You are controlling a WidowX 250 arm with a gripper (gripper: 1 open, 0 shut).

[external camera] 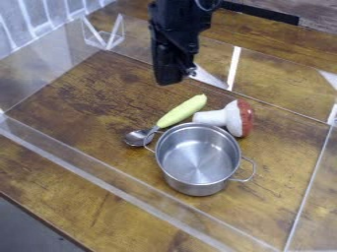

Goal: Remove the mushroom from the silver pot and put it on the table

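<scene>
The mushroom (230, 117) lies on its side on the table (93, 103), its cream stem pointing left and its reddish-brown cap to the right, just behind the silver pot (199, 159). The pot stands empty in front of it, close to the mushroom. My gripper (168, 77) hangs above the table to the upper left of the mushroom, well apart from it; its black fingers look closed together with nothing between them.
A small metal spoon with a long yellow-green handle reaches from beside the mushroom to the pot's left. Low clear acrylic walls (93, 167) border the tabletop on all sides.
</scene>
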